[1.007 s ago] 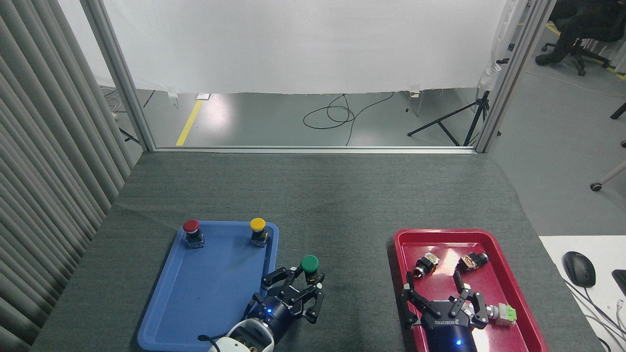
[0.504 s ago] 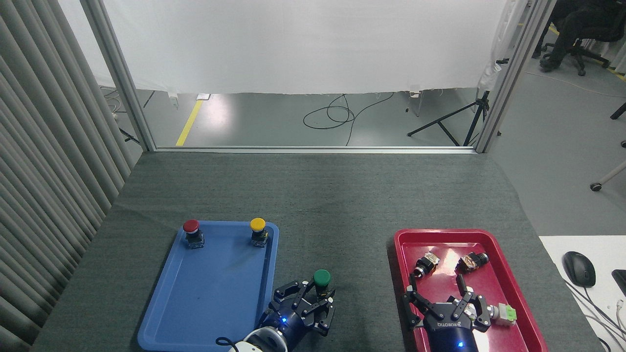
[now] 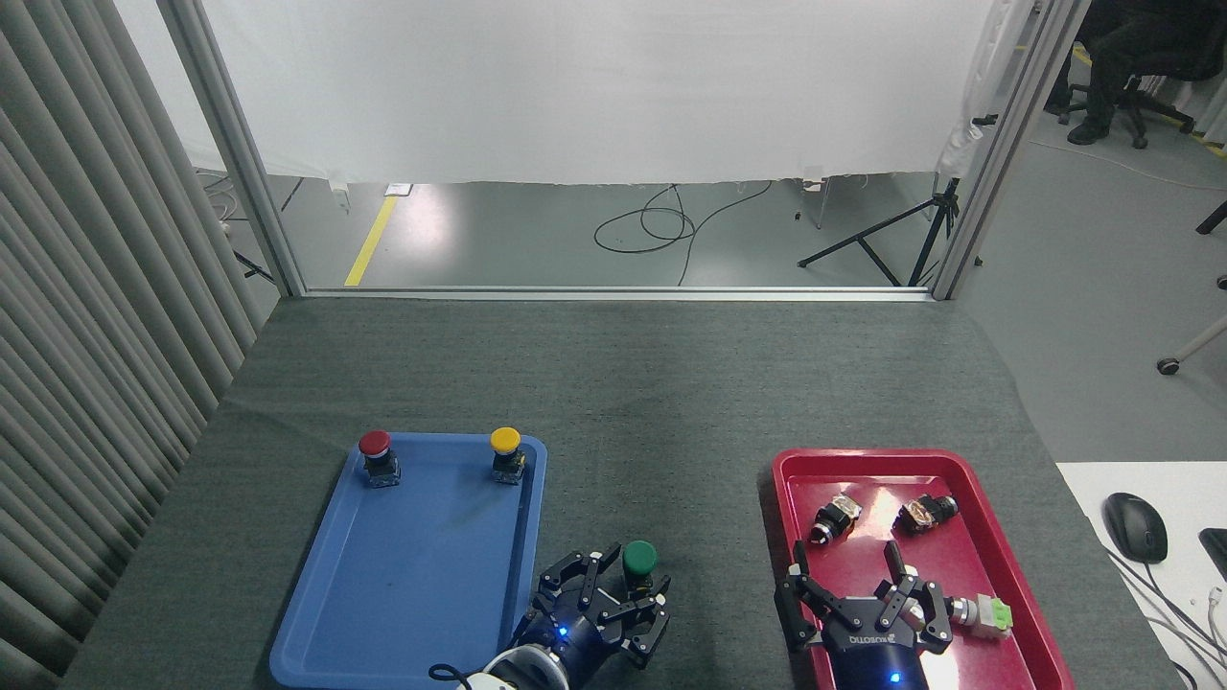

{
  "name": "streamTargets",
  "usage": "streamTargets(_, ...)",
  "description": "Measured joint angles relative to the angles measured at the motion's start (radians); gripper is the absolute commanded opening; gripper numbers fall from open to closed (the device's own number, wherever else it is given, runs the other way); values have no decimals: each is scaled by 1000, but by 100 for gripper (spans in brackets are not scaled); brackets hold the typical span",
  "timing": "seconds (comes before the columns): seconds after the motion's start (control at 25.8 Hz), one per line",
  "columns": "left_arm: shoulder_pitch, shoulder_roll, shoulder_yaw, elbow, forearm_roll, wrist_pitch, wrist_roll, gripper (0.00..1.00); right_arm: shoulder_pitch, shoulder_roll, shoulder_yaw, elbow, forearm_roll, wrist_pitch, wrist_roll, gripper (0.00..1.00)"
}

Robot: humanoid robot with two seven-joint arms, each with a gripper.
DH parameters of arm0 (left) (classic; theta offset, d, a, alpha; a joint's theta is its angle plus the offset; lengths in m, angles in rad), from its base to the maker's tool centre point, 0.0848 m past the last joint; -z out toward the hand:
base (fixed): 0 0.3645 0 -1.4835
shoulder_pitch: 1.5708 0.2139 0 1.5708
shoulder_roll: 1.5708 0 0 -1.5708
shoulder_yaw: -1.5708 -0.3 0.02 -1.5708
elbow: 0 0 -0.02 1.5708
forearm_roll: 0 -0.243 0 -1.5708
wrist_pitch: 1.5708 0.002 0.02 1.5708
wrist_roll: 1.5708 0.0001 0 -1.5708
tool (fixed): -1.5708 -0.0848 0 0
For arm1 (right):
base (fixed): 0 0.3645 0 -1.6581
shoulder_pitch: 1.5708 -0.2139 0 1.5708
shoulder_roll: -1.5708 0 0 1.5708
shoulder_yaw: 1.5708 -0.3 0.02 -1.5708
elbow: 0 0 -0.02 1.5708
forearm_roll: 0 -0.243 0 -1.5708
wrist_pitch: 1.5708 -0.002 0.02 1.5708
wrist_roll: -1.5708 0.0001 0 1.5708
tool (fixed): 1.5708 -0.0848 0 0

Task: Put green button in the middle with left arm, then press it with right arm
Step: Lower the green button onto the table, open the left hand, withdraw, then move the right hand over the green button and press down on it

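Note:
The green button (image 3: 639, 561) stands upright on the dark grey cloth (image 3: 613, 402), just right of the blue tray, with my left gripper (image 3: 613, 599) opening around its base. Its green cap shows above the fingers; the base is mostly hidden by them. My right gripper (image 3: 853, 599) hangs over the near part of the red tray (image 3: 997, 565), fingers spread open and holding nothing.
The blue tray (image 3: 403, 594) holds a red-capped button (image 3: 377, 454) and a yellow-capped button (image 3: 506, 451) at its far end. Two small black parts (image 3: 832, 517) lie in the red tray, and a green-and-white piece (image 3: 987, 613) beside my right gripper. A mouse (image 3: 1135, 525) sits at the right.
My left gripper carried the green button to the right and toward me, off the blue tray's edge and lower over the cloth. The right gripper shifted slightly.

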Motion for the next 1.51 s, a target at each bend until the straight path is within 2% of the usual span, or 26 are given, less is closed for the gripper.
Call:
streamTargets(0.12,6,1,0,-20,1,-3,0,99,0,0,1,1,0,-1,3,97)
streamTargets(0.27,53,20,7,-142,3,2,-5,99,0,-2,1,1,0,-11,6,86)
streamTargets(0.39,106,70,35,-274,9,25,-13,99,0,-3,2,2,0,-24,6,66)
streamTargets(0.46,146,103,67,-355,10,46,-16,99,0,-1,3,2,0,-40,7,57)
streamTargets(0.54,183,134,109,-419,11,69,-17,99,0,0,7,2,0,-54,7,40)
streamTargets(0.74,272,177,278,-499,12,83,-12,99,0,0,25,2,5,-83,7,9)
streamTargets(0.81,305,186,362,-508,12,85,-7,99,0,0,35,1,11,-93,7,1)
streamTargets(0.93,336,205,464,-513,12,81,-3,99,0,0,56,1,26,-105,8,0)
streamTargets(1.08,348,217,535,-515,16,82,-14,99,-10,0,89,3,48,-109,11,0)
streamTargets(1.2,349,219,552,-516,37,86,-17,99,-36,3,129,25,60,-104,16,0)
streamTargets(1.51,350,223,569,-515,79,86,-16,99,-136,30,263,167,83,-70,54,0)
